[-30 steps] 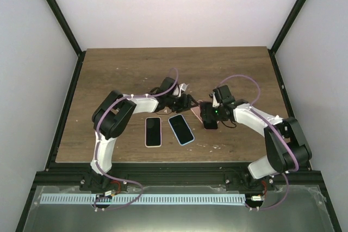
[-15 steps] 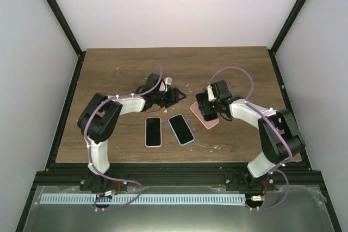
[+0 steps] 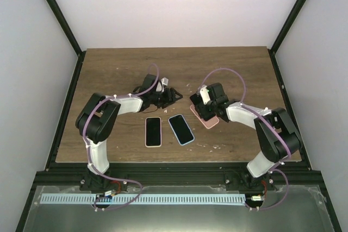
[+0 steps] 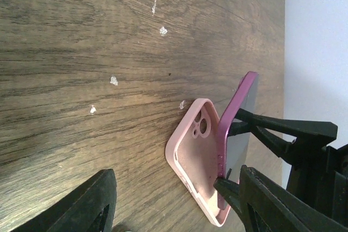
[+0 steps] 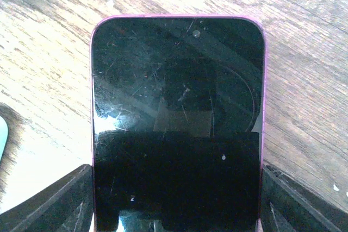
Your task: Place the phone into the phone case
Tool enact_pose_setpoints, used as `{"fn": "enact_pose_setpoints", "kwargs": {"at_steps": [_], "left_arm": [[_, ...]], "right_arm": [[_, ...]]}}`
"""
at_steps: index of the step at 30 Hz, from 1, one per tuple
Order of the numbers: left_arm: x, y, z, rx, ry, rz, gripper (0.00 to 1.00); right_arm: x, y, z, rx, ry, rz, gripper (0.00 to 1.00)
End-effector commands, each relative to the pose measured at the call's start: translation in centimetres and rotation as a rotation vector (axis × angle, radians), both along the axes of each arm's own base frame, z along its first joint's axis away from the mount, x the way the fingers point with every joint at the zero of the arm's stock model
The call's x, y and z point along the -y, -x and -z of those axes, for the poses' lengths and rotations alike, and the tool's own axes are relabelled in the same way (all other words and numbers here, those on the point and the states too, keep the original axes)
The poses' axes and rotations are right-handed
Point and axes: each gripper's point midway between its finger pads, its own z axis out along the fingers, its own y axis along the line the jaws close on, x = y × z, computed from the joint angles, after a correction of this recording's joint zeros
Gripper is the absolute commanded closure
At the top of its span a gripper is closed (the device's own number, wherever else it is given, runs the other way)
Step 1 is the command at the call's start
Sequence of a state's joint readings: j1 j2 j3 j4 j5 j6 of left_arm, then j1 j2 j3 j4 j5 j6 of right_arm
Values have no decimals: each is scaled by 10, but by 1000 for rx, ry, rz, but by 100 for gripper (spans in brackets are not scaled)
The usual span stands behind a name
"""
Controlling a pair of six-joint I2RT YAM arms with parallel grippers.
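A pink phone case (image 3: 207, 118) (image 4: 197, 158) lies open side up on the wooden table, its camera cutout at the far end. The phone (image 5: 176, 101), black-screened with a purple frame (image 4: 236, 113), is tilted on edge over the case's right side. My right gripper (image 3: 207, 101) (image 5: 176, 205) is shut on the phone's two long sides. My left gripper (image 3: 173, 95) (image 4: 174, 210) stands open just left of the case, with nothing between its fingers (image 4: 89, 205).
Two other phones lie face up near the front: one in a pale pink case (image 3: 153, 131) and one in a blue case (image 3: 181, 129). Small white specks (image 4: 113, 80) dot the wood. The table's back half is bare wood (image 3: 179, 63).
The right gripper has moved back and slightly left with the phone, tilting it over the case. The left gripper has drawn back to the left, away from the case.
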State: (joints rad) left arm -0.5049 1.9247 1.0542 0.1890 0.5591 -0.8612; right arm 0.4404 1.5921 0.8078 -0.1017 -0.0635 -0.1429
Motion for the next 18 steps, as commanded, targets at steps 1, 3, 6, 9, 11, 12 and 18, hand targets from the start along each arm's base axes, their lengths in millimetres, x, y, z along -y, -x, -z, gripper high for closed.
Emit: {"fn": "enact_pose_setpoints", "kwargs": {"at_steps": [1, 3, 6, 9, 11, 12, 18], "left_arm": [[0, 0, -12, 30, 18, 5, 37], [-1, 0, -12, 31, 17, 5, 37], [-1, 1, -11, 26, 19, 5, 37], [-1, 2, -11, 23, 20, 6, 37], [-1, 3, -11, 23, 21, 6, 37], [-2, 3, -11, 23, 21, 7, 37], [-2, 3, -14, 28, 25, 5, 37]], "right_arm": [[-10, -9, -10, 68, 23, -26, 41], [-11, -6, -8, 53, 21, -21, 41], [-15, 2, -3, 30, 11, -25, 41], [-12, 8, 6, 2, 26, -19, 41], [-9, 13, 11, -23, 37, -14, 41], [-7, 14, 13, -30, 42, -8, 41], [-4, 24, 10, -39, 25, -3, 38]]}}
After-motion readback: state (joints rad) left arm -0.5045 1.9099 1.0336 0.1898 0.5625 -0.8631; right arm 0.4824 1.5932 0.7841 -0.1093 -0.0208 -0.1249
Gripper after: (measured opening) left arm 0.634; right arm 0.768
